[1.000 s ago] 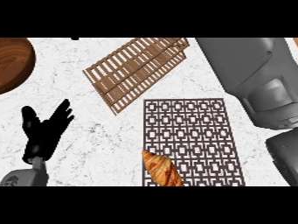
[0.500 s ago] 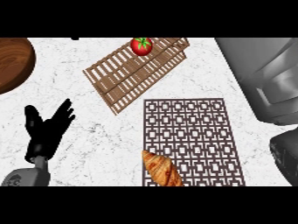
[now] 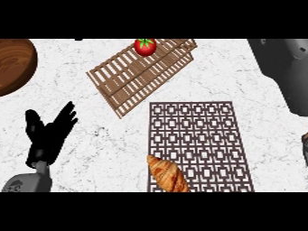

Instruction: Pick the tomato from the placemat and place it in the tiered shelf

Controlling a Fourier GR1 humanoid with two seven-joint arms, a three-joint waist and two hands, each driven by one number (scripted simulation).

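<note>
The tomato (image 3: 145, 46) sat on the far end of the slatted shelf (image 3: 136, 76), off the placemat (image 3: 203, 131), likely light, smooth, prone to roll and bruise, best cupped round its sides, while the left hand (image 3: 49, 131) rested spread open and the right hand was out of view.

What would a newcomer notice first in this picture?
The red tomato stands out most, sitting on the far end of the slatted wooden shelf at the top. Next comes the croissant on the near left corner of the patterned placemat, and the open left hand at lower left.
</note>
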